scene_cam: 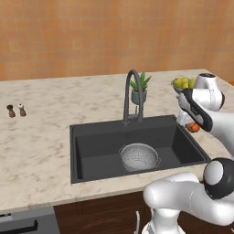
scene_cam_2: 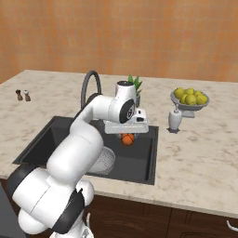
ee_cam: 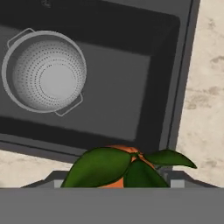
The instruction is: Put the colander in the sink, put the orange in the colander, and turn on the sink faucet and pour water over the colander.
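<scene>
The gripper (scene_cam_2: 128, 135) is closed on the orange (scene_cam_2: 127, 138), carried over the right part of the sink (scene_cam: 91, 151), near centre frame in the right base view. Judgement: the fruit should travel toward the colander (scene_cam: 139, 156), stop centred over its bowl, come down low, and only then be let go; a high drop risks a bounce off the rim.

The colander sits on the sink floor, lower centre of the left base view, with nothing in it. A fruit bowl (scene_cam_2: 189, 105) holds yellow fruit, upper right of the right base view.
</scene>
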